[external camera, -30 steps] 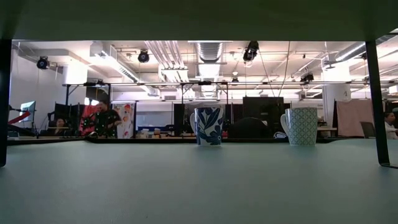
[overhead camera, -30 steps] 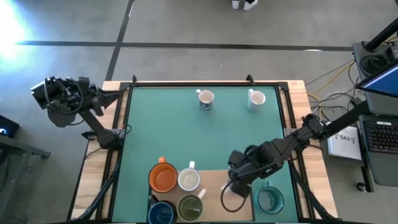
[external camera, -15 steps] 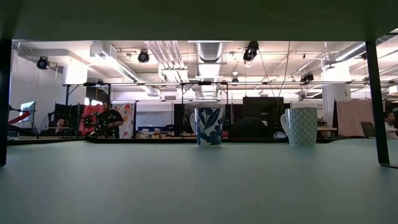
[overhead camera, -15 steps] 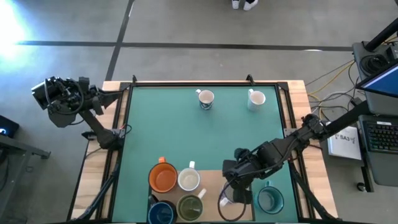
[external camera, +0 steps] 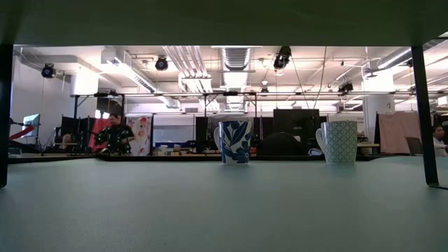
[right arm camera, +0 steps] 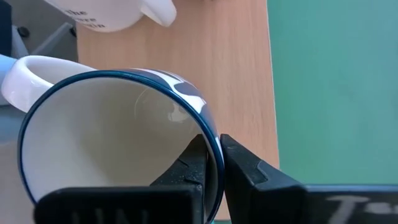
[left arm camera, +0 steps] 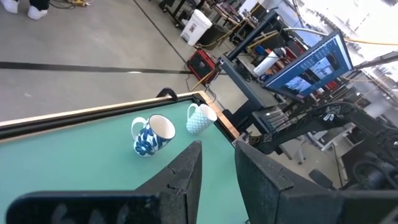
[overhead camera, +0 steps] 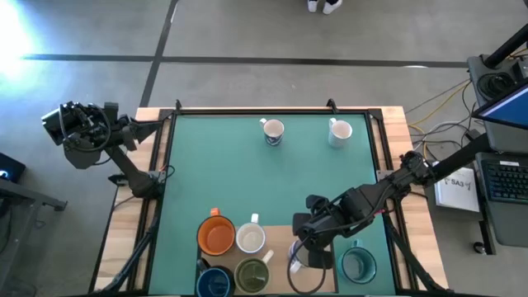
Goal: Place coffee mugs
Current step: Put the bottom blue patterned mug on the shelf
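My right gripper (overhead camera: 307,252) is over the wooden board (overhead camera: 285,239) near the table's front edge, shut on a white mug with a blue rim (overhead camera: 299,264). Orange (overhead camera: 217,236), white (overhead camera: 250,239), dark blue (overhead camera: 214,283) and olive-green (overhead camera: 252,276) mugs stand together to its left, and a teal mug (overhead camera: 359,264) stands to its right. A blue-flowered mug (overhead camera: 273,131) and a white patterned mug (overhead camera: 340,131) stand upright at the far side. My left gripper (left arm camera: 217,165) is parked off the table's left edge, open by a narrow gap and empty. My right gripper pinches the blue-rimmed mug's wall at the rim (right arm camera: 214,155), one finger (right arm camera: 193,158) inside the mug and one (right arm camera: 245,165) outside. The fingers come from above, pointing down into its mouth. The handle (right arm camera: 15,81) is on the side away from the fingers. The mug's base is up clear of the board.
Another white mug (right arm camera: 106,12) stands close beside the held one on the board (right arm camera: 236,62). The green mat (overhead camera: 272,181) is bare between the near group and the two far mugs. Black rails (overhead camera: 161,181) run along the table's left and right sides.
My right gripper has gone a little toward the table's left and near edge over the wooden board, with the blue-rimmed mug at its fingers. The mug has shifted slightly with it.
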Controlling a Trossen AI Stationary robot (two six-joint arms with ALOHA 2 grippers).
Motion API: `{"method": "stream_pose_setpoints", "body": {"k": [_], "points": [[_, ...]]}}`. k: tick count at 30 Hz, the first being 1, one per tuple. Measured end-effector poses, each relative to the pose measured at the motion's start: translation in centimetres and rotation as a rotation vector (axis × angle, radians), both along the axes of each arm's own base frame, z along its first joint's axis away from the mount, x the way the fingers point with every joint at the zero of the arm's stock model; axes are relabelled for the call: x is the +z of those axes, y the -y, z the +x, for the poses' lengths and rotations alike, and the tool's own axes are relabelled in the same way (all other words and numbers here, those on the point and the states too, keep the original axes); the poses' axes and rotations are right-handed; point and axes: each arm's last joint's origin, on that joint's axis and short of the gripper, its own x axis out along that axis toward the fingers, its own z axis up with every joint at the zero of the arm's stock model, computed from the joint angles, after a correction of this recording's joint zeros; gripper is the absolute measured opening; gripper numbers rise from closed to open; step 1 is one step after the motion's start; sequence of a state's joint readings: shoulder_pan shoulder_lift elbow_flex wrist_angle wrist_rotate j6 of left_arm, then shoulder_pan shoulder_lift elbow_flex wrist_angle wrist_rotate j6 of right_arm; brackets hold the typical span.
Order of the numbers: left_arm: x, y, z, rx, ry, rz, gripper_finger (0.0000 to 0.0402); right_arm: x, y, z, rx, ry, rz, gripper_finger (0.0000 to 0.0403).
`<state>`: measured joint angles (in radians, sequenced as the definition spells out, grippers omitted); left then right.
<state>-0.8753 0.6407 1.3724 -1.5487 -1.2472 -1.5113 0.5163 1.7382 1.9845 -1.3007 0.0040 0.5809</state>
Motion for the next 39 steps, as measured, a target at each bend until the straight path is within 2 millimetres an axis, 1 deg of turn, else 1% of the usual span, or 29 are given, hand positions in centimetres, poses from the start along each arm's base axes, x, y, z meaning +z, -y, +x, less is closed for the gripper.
{"method": "stream_pose_setpoints", "body": {"k": [15,18,20,25,29,35,39], "points": [[0.0,0.0,0.0,0.005,0.008,-0.015,0.0079,-1.3,-0.1,0.5,-0.007,0.016,-0.016,0.0027],[0.0,0.0,0.0,0.005,0.008,-0.014,0.0079,-1.3,-0.1,0.6,-0.005,0.017,-0.017,0.0028],[0.0,0.0,0.0,0.005,0.008,-0.015,0.0079,-1.0,-0.1,0.6,0.002,0.026,-0.016,0.003],[0.0,-0.2,-0.1,0.004,0.011,-0.019,0.0079,-0.1,0.1,0.7,-0.004,0.055,0.0,0.0053],[0.0,-0.2,-0.2,0.004,0.013,-0.021,0.0079,0.0,0.1,0.7,-0.025,0.057,0.011,0.0076],[0.0,-0.3,-0.2,0.004,0.014,-0.022,0.0079,0.2,0.1,0.6,-0.098,0.04,0.051,0.0099],[0.0,-0.3,-0.2,0.004,0.013,-0.022,0.0079,0.8,0.1,0.5,-0.208,0.021,0.112,0.0109]]}}
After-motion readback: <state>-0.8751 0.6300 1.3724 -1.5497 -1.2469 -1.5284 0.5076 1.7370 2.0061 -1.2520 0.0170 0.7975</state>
